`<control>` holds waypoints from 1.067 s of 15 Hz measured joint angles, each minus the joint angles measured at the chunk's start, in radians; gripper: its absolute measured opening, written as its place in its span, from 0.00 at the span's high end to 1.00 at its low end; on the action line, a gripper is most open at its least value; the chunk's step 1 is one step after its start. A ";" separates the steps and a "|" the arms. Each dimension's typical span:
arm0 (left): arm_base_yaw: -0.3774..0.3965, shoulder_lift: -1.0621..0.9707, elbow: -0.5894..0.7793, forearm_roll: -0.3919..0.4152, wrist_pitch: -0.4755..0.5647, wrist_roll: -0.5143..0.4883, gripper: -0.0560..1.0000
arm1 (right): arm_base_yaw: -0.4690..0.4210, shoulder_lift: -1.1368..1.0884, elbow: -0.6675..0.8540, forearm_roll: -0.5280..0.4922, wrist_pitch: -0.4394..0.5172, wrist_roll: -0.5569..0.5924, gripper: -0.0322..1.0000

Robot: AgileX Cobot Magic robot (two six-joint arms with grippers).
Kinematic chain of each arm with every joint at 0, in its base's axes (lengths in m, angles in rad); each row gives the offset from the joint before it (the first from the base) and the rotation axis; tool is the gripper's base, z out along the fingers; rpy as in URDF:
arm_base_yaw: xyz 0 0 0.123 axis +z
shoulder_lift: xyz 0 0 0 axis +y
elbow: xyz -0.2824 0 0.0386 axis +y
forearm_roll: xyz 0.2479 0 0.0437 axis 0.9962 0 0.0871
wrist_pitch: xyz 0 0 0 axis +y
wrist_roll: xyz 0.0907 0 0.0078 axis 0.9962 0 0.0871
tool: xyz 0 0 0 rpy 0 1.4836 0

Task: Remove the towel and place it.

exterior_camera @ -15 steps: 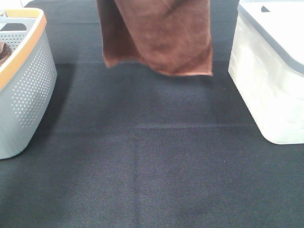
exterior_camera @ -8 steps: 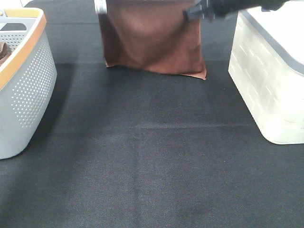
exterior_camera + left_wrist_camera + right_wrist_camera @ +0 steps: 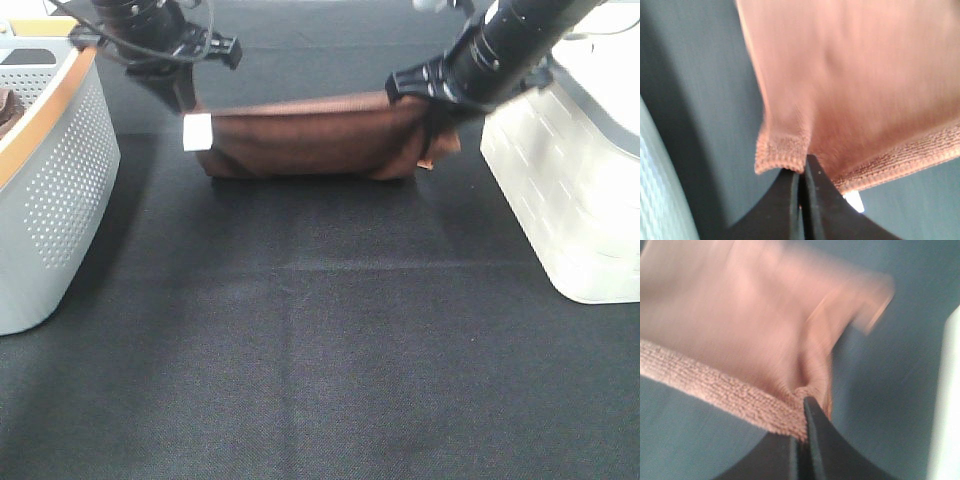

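Looking along the far side of the black table cover (image 3: 320, 350), you have the towel (image 3: 310, 140) strung out sideways between your two arms, between the basket and the bin and touching neither. It is rust-brown with a soft, fuzzy pile, and it sags into a long, low band. Its lower fold appears to lie on the cover.

At the towel's left end a small white tag (image 3: 197, 131) hangs squarely toward the camera. Just above the tag, your left gripper (image 3: 186, 100) comes down from the top edge of the high view. Its wrist camera shows both black fingers (image 3: 790, 200) pressed together on a corner of the stitched hem.

At the towel's right end, your right gripper (image 3: 432, 98) reaches in at a slant. Its jaws are likewise clamped on the hemmed edge, and a short flap with a paler orange border droops beside them. Both wrist pictures are blurred, so the weave shows clearly only near the fingertips.

The grey perforated basket (image 3: 60, 190) with an orange rim stands on the far left. Inside it you can see a bit of something brown (image 3: 6, 108) at the picture's edge and a dark patch (image 3: 28, 57) further back, both too cropped to identify.

The white bin (image 3: 560, 190) stands on the far right, with block-patterned walls and a pale grey rim around its open top, so you can see its white inside wall.
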 joint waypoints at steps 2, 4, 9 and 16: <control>0.000 0.000 0.000 -0.008 0.019 0.001 0.95 | 0.000 0.000 0.000 0.025 0.062 -0.006 0.97; 0.001 0.000 0.013 -0.038 0.034 0.001 0.95 | -0.001 -0.003 -0.001 0.046 0.175 -0.014 0.97; 0.003 -0.039 0.275 -0.137 0.038 0.015 0.95 | -0.003 -0.008 -0.004 0.119 0.370 -0.023 0.97; 0.003 -0.056 0.454 -0.196 0.034 0.015 0.95 | -0.003 -0.008 0.136 0.189 0.386 -0.051 0.97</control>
